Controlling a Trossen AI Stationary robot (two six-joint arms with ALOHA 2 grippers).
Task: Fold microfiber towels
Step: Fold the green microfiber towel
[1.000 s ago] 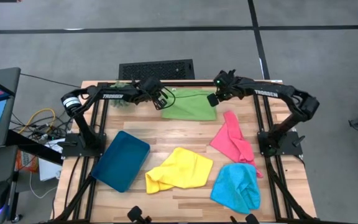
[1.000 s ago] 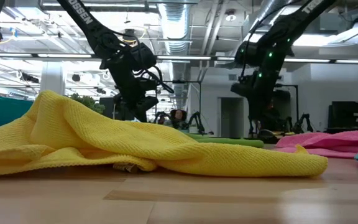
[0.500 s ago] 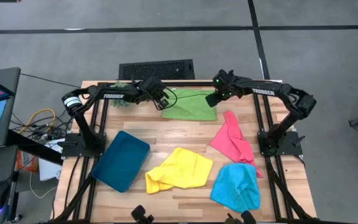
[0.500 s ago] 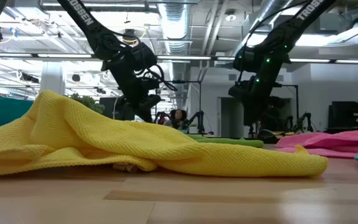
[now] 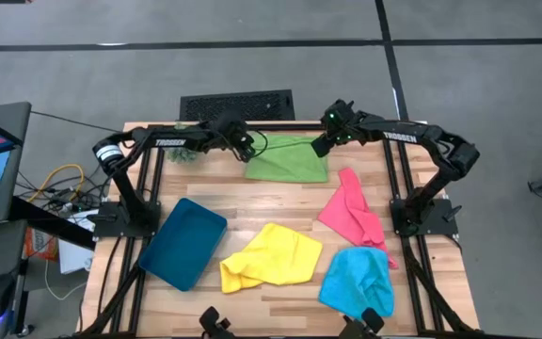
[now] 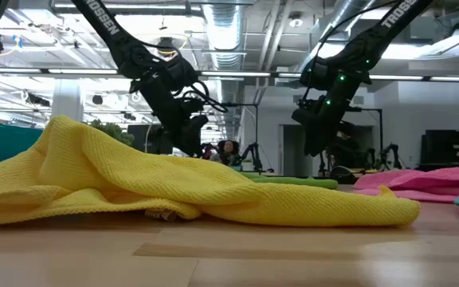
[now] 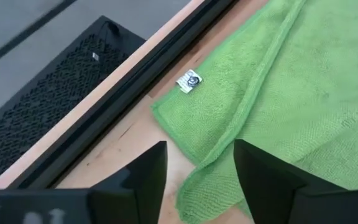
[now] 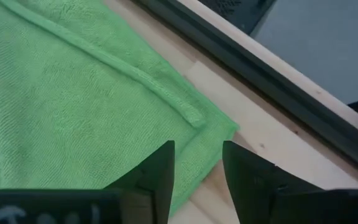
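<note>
The green towel [image 5: 288, 158] lies flat at the table's far middle, with one layer folded over another; a small label [image 7: 189, 81] shows by its far left corner. My left gripper [image 7: 197, 186] stands open just over that towel's left edge [image 7: 194, 177]. My right gripper [image 8: 197, 180] stands open over its far right corner [image 8: 219, 127]. Neither has cloth between its fingers. The yellow towel [image 5: 271, 256], the pink towel [image 5: 351, 212] and the light blue towel [image 5: 358, 282] lie crumpled on the near half of the table.
A dark teal tray [image 5: 183, 242] lies at the near left. A green plant ball [image 5: 183, 153] sits at the far left beneath the left arm. The table's dark far rail [image 7: 135, 93] runs just behind the green towel. Bare wood shows between the green and yellow towels.
Both grippers have opened over the green towel's far corners and turned a little at the wrist. My right gripper has drawn slightly toward the table's far edge. The green towel stays lying flat.
</note>
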